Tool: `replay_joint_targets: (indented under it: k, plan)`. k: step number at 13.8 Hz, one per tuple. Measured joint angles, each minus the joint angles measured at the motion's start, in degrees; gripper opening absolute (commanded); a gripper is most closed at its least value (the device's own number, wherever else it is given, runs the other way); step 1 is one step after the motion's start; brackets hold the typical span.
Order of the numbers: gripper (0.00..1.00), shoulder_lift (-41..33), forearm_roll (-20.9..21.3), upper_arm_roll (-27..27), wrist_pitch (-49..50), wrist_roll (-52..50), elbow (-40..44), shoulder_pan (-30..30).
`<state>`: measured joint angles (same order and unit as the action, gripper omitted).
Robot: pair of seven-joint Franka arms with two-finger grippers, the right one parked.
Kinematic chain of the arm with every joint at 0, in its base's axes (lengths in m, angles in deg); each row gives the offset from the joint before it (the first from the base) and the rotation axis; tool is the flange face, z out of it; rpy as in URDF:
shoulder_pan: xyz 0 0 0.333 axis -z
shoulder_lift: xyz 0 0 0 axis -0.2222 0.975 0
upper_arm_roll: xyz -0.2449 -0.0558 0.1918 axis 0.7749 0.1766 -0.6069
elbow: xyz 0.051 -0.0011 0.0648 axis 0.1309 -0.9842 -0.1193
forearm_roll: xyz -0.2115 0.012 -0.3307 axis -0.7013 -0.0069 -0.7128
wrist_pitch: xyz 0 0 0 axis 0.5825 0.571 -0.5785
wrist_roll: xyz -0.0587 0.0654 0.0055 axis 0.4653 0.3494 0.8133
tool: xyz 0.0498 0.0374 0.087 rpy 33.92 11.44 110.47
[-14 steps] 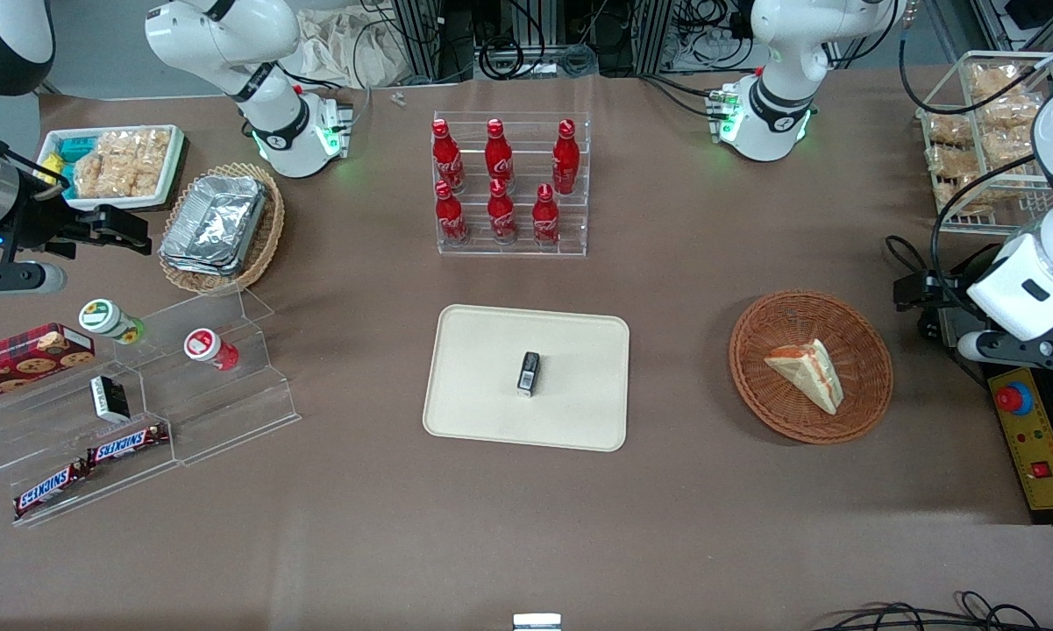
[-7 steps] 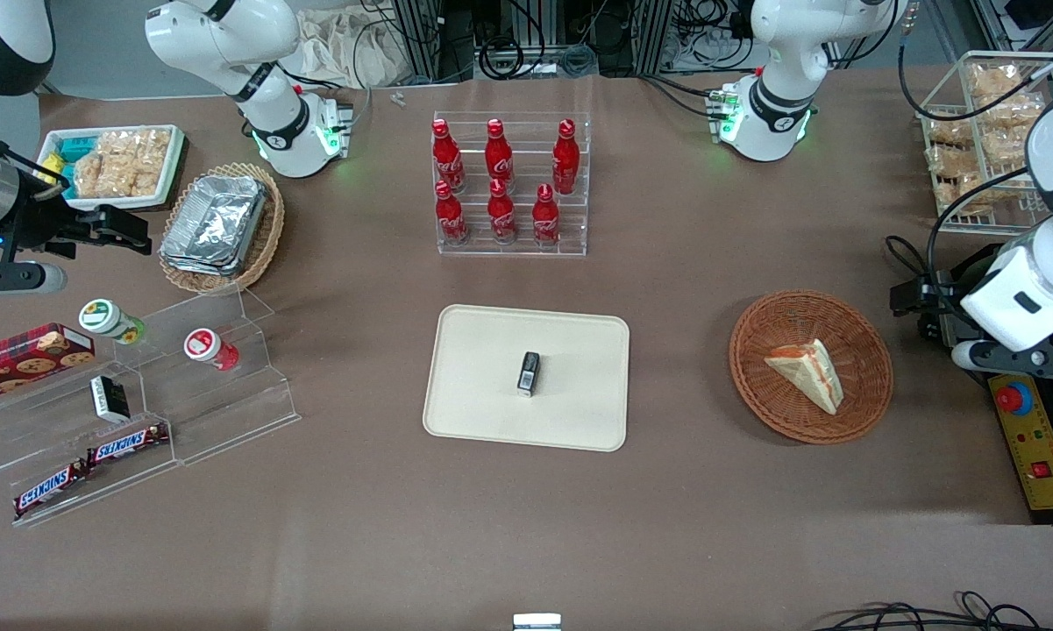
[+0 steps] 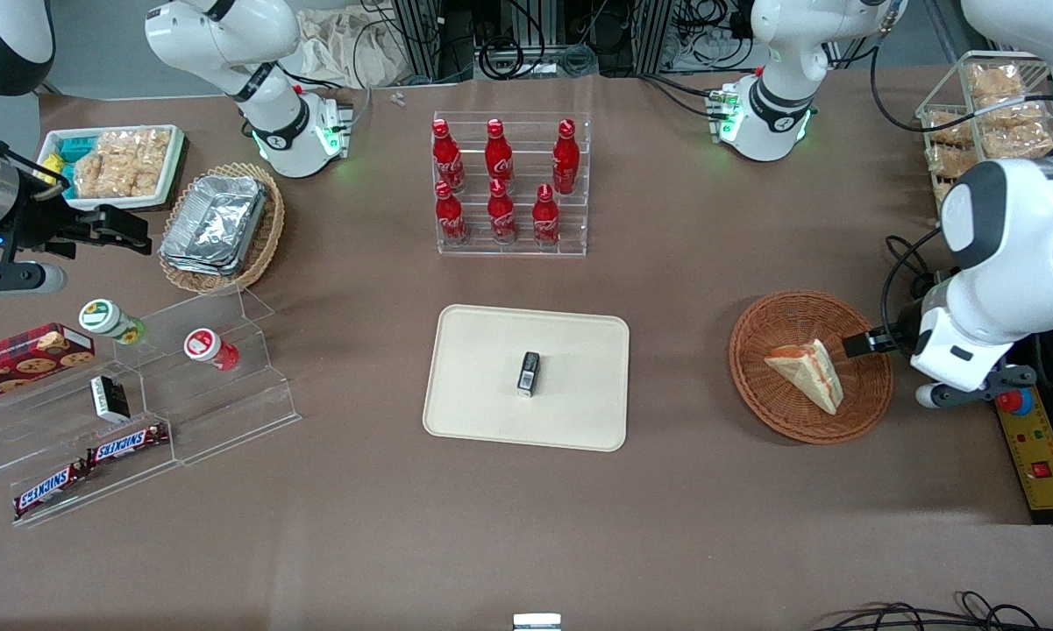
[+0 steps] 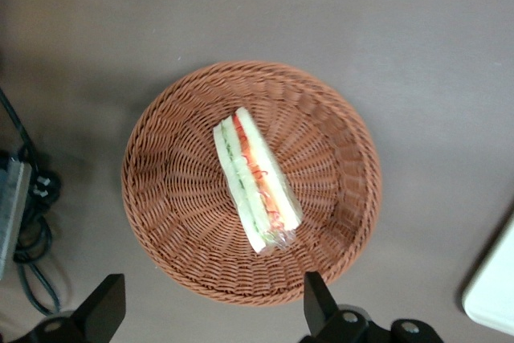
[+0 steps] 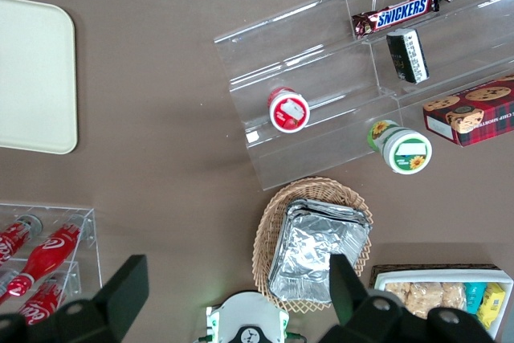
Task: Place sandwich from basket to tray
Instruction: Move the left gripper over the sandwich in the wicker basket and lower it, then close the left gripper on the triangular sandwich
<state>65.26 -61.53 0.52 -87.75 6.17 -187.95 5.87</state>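
The sandwich (image 3: 807,372), a pale bread wedge with an orange-red filling stripe, lies in the round reddish-brown wicker basket (image 3: 758,386) toward the working arm's end of the table. My left gripper (image 3: 866,343) hovers over the basket's rim, on the side away from the tray. In the left wrist view its gripper (image 4: 213,311) is open, fingers (image 4: 108,315) wide apart with nothing between them, above the basket (image 4: 169,222) edge, and the sandwich (image 4: 255,182) lies clear of them. The cream tray (image 3: 491,412) sits mid-table with a small black packet (image 3: 529,373) on it.
A clear rack of red cola bottles (image 3: 508,184) stands farther from the front camera than the tray. A yellow control box (image 3: 1036,451) and cables (image 4: 32,222) lie beside the basket at the table's end. A wire basket of snacks (image 3: 986,131) stands near there.
The left arm has swung in from the table's end toward the basket; its gripper now hangs over the basket's rim. The sandwich, basket and tray have not moved.
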Motion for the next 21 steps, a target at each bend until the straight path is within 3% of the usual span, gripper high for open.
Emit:
replay_joint_targets:
  k: [7, 13, 19, 20, 21]
  plan:
    - [1.00, 4.8, 0.0, -0.3, -9.1, -21.7, -3.3, 0.4]
    - [1.00, 8.5, 0.1, 0.1, -11.8, -25.8, -3.6, 2.3]
    - [1.00, 9.7, 3.8, -0.4, -15.5, -26.2, -8.6, 2.9]
    - [0.98, 9.7, 3.9, -0.4, -16.7, -26.2, -9.5, 2.9]
    - [0.72, 9.7, 3.9, -0.4, -17.8, -26.2, -10.3, 2.9]
